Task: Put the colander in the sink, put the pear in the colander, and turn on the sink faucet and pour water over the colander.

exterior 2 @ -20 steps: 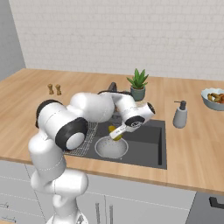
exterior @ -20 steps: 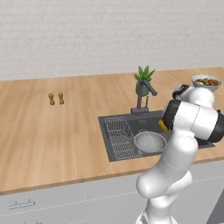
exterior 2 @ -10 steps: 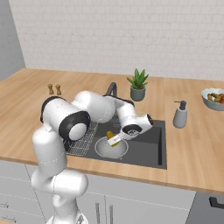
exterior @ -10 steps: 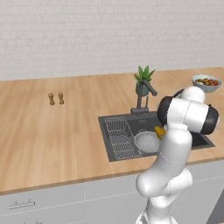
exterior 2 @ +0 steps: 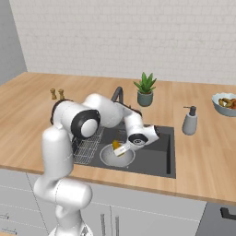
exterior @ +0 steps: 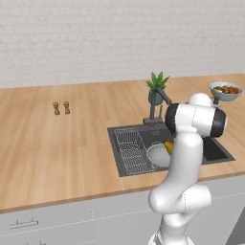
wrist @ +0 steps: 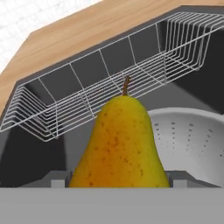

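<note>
here, left base view: the colander [exterior: 157, 155] sits in the sink [exterior: 217, 152], beside the wire rack [exterior: 130, 148], with the pear [exterior: 168, 146] at its far rim, partly behind the arm; the sink faucet [exterior: 156, 106] stands behind the basin. right base view: the claw [exterior 2: 121, 148] hangs over the colander, clamped on the pear, above the bowl. hand view: the pear stands stem-up between the fingertips [wrist: 57, 180], the colander's perforated wall to its right, the rack behind.
</note>
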Tool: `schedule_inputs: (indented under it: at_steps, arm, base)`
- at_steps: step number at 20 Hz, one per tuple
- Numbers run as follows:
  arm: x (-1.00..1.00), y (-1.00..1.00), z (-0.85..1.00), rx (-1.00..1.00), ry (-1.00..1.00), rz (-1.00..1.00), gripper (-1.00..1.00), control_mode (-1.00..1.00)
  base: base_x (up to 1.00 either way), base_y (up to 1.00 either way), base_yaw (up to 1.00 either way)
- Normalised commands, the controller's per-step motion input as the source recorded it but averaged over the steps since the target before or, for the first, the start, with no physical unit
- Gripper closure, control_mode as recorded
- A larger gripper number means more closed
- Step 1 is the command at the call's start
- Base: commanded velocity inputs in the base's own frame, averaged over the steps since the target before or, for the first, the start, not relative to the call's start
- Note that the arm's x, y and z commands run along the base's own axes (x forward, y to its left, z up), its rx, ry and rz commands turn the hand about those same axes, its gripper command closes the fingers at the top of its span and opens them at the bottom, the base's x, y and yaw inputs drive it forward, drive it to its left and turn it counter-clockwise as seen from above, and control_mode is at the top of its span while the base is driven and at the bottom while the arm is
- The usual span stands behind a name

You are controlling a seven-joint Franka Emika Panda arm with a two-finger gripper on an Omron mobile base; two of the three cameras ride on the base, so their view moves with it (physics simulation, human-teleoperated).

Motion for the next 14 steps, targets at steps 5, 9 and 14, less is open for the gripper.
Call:
schedule_inputs:
  at_steps: [5, 9, 14]
  arm:
    - [0.32, 0.02, -0.37, 0.0, 0.0, 0.0, 1.0, -1.0]
    - [0.26, 0.0, -0.41, 0.0, 0.0, 0.0, 1.0, -1.0]
    - [0.24, 0.0, -0.4, 0.0, 0.0, 0.0, 1.0, -1.0]
  base:
    - [0.0, 0.0, 0.0]
    - [0.0, 0.0, 0.0]
    - [0.0, 0.0, 0.0]
